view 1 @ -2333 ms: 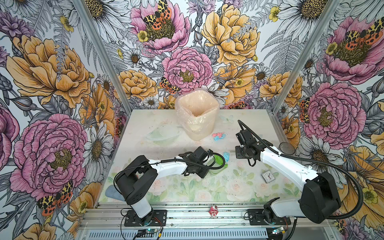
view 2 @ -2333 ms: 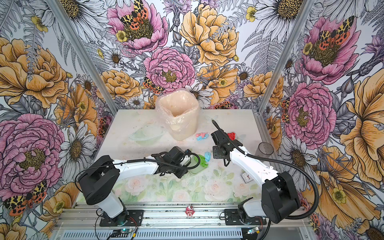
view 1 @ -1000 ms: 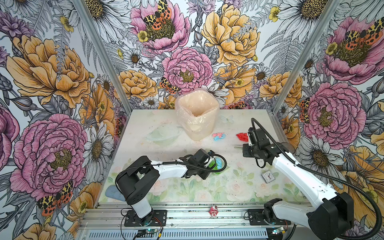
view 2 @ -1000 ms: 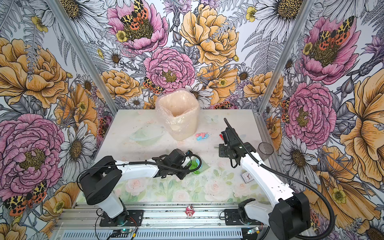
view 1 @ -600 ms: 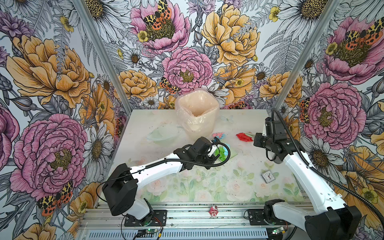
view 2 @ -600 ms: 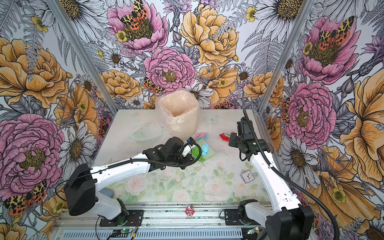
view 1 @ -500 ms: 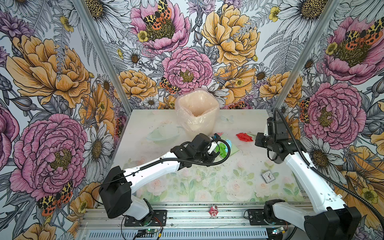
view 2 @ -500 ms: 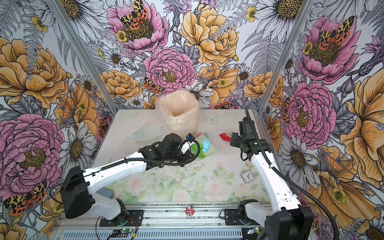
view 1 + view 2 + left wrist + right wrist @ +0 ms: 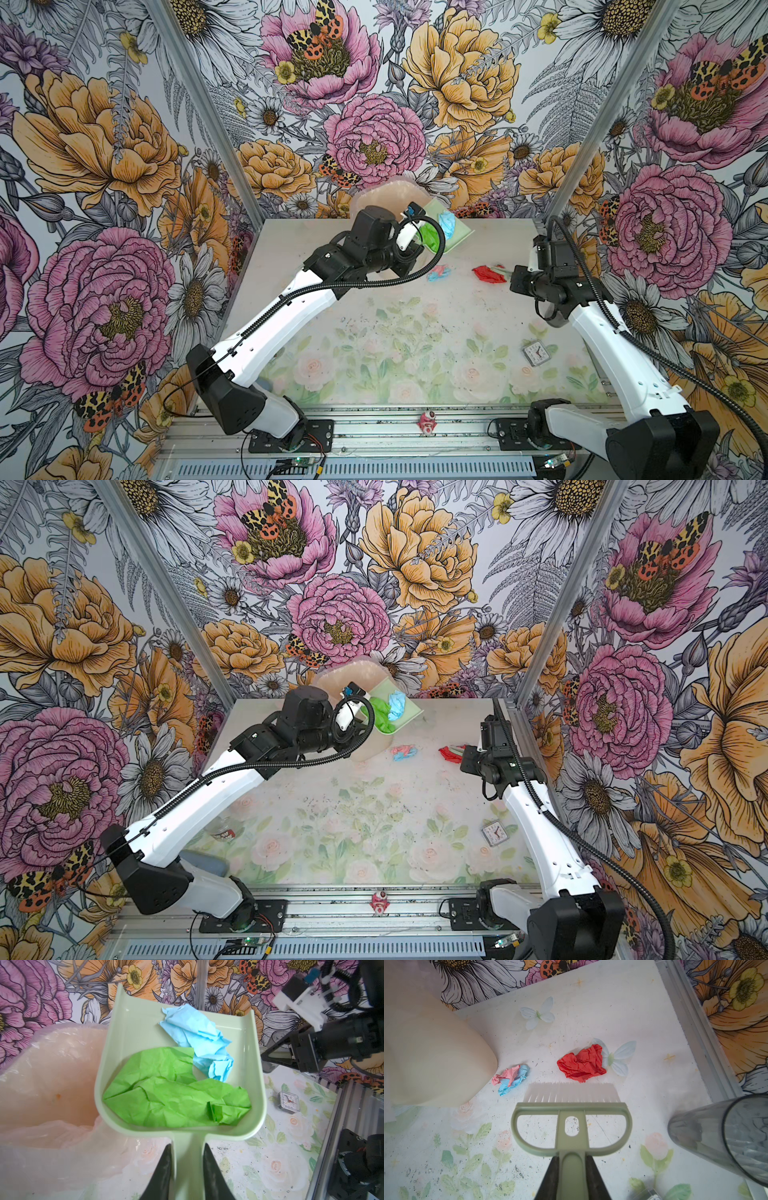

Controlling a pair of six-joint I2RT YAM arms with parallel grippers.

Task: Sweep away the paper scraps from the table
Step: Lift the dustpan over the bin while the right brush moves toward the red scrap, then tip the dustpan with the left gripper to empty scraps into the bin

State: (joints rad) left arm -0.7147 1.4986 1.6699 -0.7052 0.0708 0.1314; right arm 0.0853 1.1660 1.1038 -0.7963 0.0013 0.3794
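We see left gripper (image 9: 187,1155) clamping pale green plastic dustpan (image 9: 135,1028), right gripper (image 9: 572,1165) its bristled brush (image 9: 571,1106) — crumpled red paper scrap (image 9: 581,1064) stretches parallel to far edge of table (image 9: 415,332).

Bright, even light, soft shadows on the table (image 9: 457,316)

High front pair, wrists well above table (image 9: 478,316)
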